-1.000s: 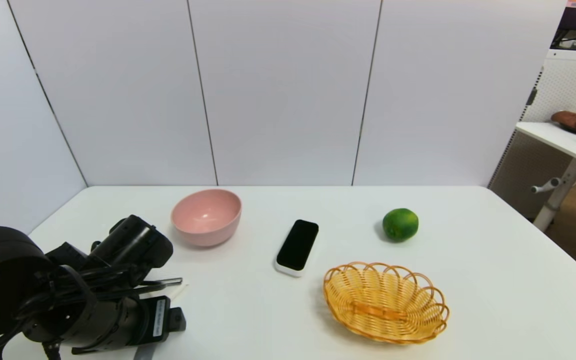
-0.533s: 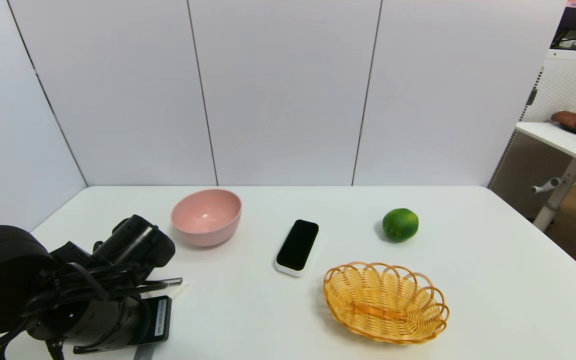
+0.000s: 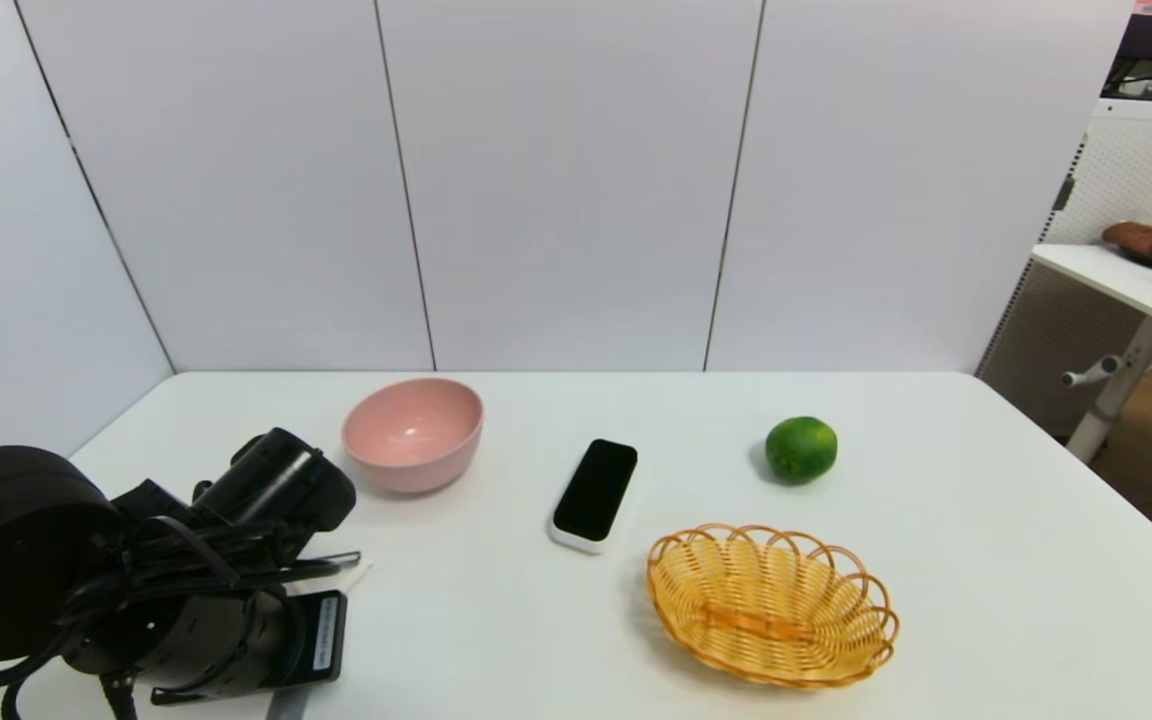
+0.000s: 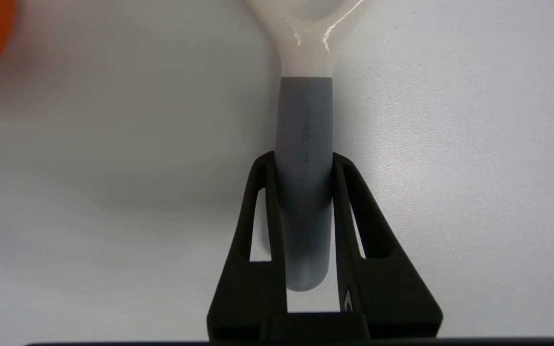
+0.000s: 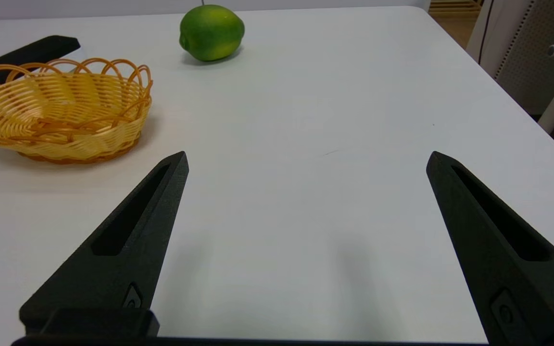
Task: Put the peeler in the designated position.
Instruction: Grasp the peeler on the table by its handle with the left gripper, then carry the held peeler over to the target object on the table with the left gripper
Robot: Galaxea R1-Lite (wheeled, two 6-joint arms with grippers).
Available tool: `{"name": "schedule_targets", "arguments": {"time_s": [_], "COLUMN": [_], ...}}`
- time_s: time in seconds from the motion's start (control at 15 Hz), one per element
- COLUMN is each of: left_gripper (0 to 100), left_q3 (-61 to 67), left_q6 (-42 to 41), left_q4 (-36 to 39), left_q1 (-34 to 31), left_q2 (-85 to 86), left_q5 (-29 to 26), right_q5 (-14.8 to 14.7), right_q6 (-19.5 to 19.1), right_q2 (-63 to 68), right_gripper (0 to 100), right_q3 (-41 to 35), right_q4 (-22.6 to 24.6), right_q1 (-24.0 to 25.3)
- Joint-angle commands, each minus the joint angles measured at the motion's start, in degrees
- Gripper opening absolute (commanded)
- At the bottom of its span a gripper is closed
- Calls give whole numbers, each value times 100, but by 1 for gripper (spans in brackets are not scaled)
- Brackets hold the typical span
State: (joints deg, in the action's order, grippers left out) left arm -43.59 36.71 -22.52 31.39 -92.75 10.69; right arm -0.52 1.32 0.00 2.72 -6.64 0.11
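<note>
At the table's near left corner, the peeler (image 4: 304, 144) lies low over the white tabletop (image 3: 496, 620), its grey handle pinched between the left gripper's (image 4: 301, 161) two black fingers, white fork pointing away. The pink bowl (image 3: 413, 433) sits just beyond that arm. Over on the right, the right gripper (image 5: 306, 161) hovers spread wide above bare table, the wicker basket (image 5: 60, 115) and lime (image 5: 211, 32) farther off.

Pink bowl (image 3: 412, 433), black device (image 3: 595, 491), lime (image 3: 801, 449), wicker basket (image 3: 771, 604).
</note>
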Motion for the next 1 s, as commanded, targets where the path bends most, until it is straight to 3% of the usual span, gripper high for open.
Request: {"name": "schedule_targets", "arguments": {"time_s": [0.07, 0.2, 0.53, 0.73, 1.0], "left_gripper": [0, 0, 0, 0, 0], "left_q3": [-765, -1494, -4122, -5766, -6961], "left_q6": [-471, -1210, -2554, -2625, -2633], "left_q4": [19, 37, -51, -605, -1141], "left_q1": [-1, 95, 1027, 1616, 2108], "left_q2": [433, 459, -745, -1835, -3013], "left_q5": [434, 908, 821, 390, 311], "right_q5": [0, 0, 0, 0, 0], "right_q6": [9, -9, -9, -9, -9], "right_q2": [9, 9, 9, 9, 9], "right_gripper": [100, 100, 100, 100, 100], "right_q3": [1, 1, 1, 1, 1], "right_q4": [-4, -4, -4, -4, -4], "right_q1": [-2, -2, -2, 7, -2]}}
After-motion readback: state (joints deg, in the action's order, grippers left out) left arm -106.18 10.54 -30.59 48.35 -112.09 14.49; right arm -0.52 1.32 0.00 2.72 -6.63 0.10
